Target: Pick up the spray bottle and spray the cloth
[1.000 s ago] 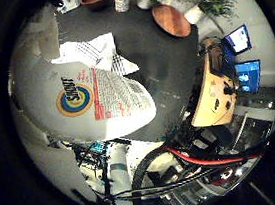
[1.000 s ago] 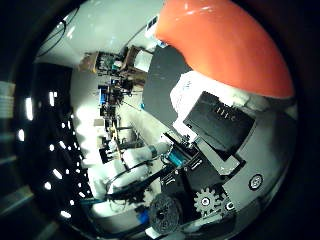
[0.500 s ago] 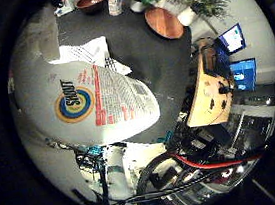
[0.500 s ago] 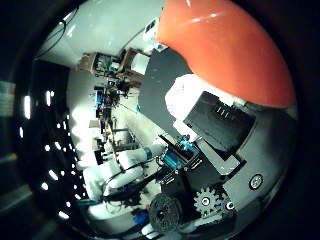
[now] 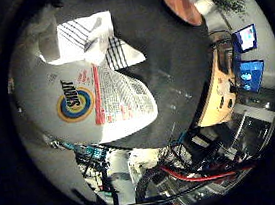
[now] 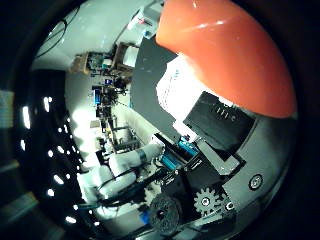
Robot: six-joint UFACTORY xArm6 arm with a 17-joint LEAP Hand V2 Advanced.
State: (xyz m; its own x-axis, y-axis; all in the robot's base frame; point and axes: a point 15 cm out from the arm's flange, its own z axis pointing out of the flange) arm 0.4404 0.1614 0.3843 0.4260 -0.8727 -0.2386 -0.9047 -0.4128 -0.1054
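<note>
Spray bottle (image 5: 84, 101) now over cloth (image 5: 95, 42), nozzle hidden.

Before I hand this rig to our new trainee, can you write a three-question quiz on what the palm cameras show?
1. True or false: the white spray bottle fills much of the view, close to the palm.
2. What lies on the dark table beyond the bottle?
A. a striped cloth
B. a sponge
C. a book
3. What colour is the bottle's top in the thumb-side view?

Key: 1 true; 2 A; 3 orange-red.
</note>
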